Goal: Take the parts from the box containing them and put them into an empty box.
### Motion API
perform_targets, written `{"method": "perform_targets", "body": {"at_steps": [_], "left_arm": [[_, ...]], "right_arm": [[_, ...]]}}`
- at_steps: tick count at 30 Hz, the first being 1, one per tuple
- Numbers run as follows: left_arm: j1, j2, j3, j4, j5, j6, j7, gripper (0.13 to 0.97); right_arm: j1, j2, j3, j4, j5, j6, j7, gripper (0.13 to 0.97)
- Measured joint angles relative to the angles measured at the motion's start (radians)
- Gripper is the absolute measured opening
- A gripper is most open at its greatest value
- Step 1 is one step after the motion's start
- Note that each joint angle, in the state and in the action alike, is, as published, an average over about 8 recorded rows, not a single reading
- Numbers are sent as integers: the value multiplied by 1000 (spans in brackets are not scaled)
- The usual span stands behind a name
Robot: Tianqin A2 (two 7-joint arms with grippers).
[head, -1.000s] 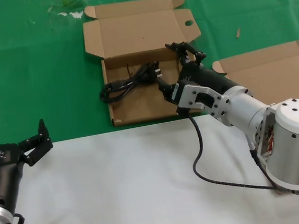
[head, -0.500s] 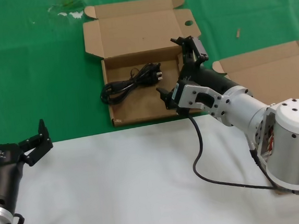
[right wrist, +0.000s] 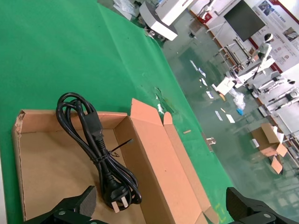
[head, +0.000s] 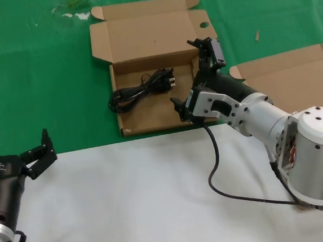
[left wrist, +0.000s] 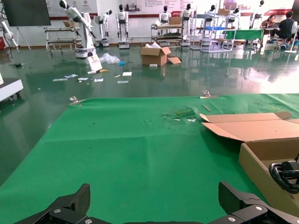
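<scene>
Glossy black cable (head: 140, 90) – coiled | corrugated box (head: 155, 113) | right pincer (head: 194, 75) spread

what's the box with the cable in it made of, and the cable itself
The box looks like brown corrugated cardboard, matte, with raw cut edges and folded flaps. The cable seems to have a glossy black plastic or rubber jacket; its plug shows metal-looking prongs in the right wrist view.
</scene>
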Motion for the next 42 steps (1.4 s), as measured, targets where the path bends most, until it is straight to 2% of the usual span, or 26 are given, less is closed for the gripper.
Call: {"method": "perform_targets", "body": {"at_steps": [8,14,42], "left_arm": [[0,0,0,0,0,0,0,966],[0,0,0,0,0,0,0,966],[0,0,0,0,0,0,0,966]], "right_arm": [[-2,-1,2,0,-2,-1,2,960],[-31,-12,41,5,-34,-13,42,966],[-339,-136,454,57,-375,-140,464,966]]}}
